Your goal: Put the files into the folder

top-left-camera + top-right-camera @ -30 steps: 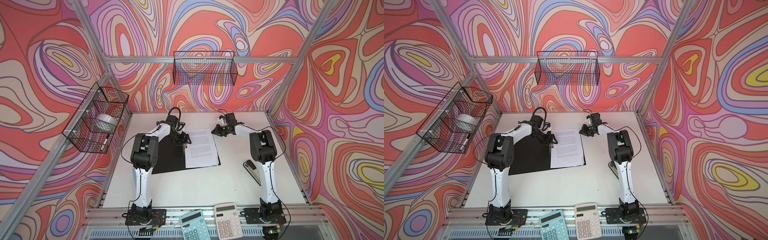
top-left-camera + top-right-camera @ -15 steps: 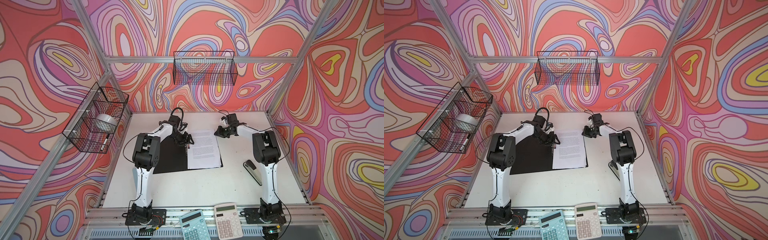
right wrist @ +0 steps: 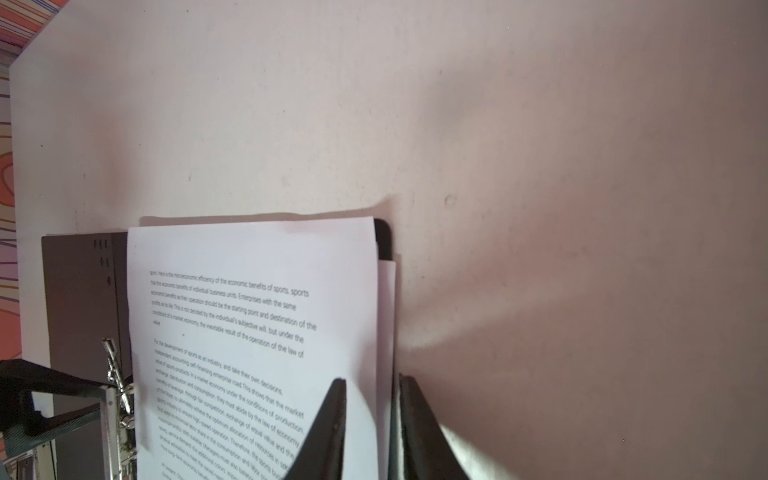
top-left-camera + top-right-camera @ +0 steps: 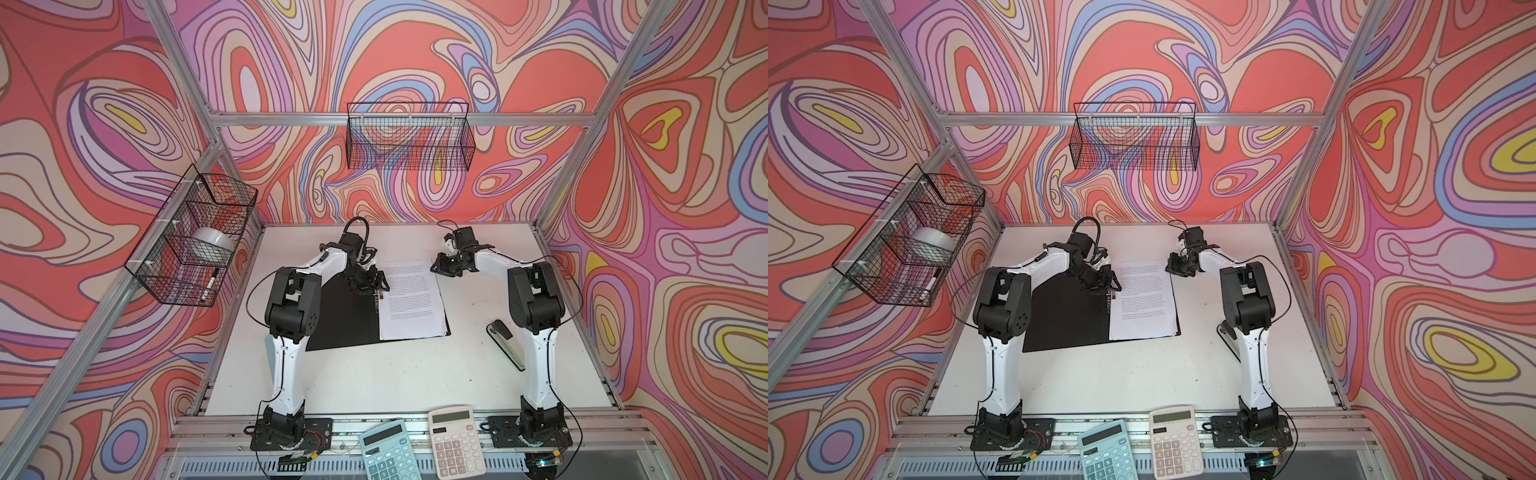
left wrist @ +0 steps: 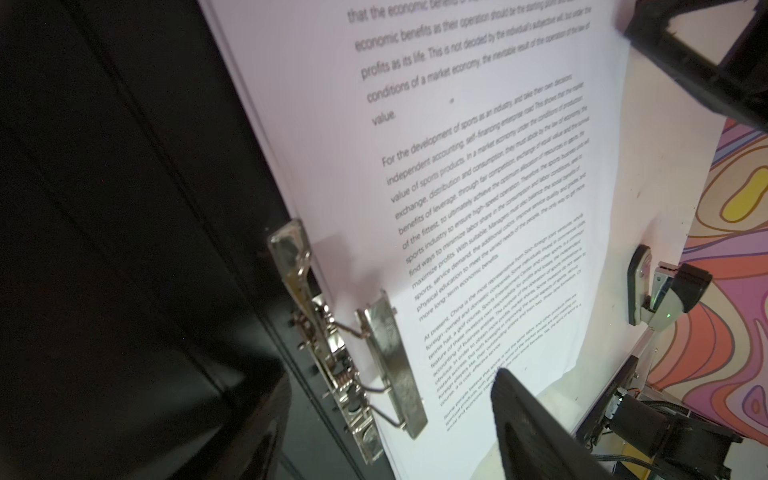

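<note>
The folder [image 4: 345, 320] [image 4: 1067, 320] lies open on the table, black inside up. The files [image 4: 411, 303] [image 4: 1144, 303], white printed sheets, rest on its right half beside the metal spine clip [image 5: 390, 357]. My left gripper [image 4: 376, 286] [image 5: 378, 399] hovers open just over the clip, one finger above the black cover and one above the paper. My right gripper [image 4: 436, 268] [image 3: 372, 382] is at the files' [image 3: 249, 291] far right corner. Its jaws stand a little apart, straddling the sheets' edge without pinching it.
A black stapler [image 4: 505, 343] lies on the table next to the right arm. Two calculators [image 4: 384, 455] [image 4: 457, 444] sit on the front rail. Wire baskets hang on the back wall [image 4: 409, 137] and the left wall [image 4: 195, 245], the latter holding a tape roll and a marker.
The folder with the files on it has slid slightly to the right. My right gripper's jaws have parted a little at the paper's corner. The left gripper stays open over the clip.
</note>
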You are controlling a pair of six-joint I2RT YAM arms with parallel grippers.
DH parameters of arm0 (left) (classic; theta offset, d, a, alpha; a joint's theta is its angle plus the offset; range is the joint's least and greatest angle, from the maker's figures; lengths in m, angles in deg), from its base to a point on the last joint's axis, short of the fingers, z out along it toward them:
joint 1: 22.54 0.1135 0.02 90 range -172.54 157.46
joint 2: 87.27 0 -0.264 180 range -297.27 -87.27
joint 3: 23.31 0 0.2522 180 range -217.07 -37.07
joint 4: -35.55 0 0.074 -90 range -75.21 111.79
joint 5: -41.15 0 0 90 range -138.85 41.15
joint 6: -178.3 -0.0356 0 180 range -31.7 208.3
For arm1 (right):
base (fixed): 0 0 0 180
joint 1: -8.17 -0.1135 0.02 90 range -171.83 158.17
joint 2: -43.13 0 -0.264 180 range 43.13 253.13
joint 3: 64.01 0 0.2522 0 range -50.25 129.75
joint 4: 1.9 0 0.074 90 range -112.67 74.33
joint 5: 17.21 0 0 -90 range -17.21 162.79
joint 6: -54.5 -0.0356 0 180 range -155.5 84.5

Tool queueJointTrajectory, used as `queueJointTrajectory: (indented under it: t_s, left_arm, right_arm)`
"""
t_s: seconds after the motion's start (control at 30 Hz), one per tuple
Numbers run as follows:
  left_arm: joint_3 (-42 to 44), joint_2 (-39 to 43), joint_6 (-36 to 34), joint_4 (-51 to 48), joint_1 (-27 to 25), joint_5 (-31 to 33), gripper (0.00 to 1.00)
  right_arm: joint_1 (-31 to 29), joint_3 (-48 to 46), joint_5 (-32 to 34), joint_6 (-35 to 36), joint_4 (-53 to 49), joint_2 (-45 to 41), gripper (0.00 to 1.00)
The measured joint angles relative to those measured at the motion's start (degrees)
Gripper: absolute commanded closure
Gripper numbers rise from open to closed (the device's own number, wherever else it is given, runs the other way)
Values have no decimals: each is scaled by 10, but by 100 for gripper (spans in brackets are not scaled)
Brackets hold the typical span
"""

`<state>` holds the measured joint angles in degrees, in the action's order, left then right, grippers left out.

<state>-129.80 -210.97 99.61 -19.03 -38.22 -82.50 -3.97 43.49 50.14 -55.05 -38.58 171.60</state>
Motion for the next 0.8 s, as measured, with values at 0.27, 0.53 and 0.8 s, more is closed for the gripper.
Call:
queueJointTrajectory:
  t_s: [0.27,0.53,0.8]
  left_arm:
    - [11,8,-2,-1,4,14,23]
    - [11,8,-2,-1,4,15,23]
    - [11,8,-4,-1,4,13,23]
  right_arm:
    - [0,30,7,0,-10,3,74]
    - [0,77,-7,0,-7,35,74]
    - [0,80,-17,0,-11,52,77]
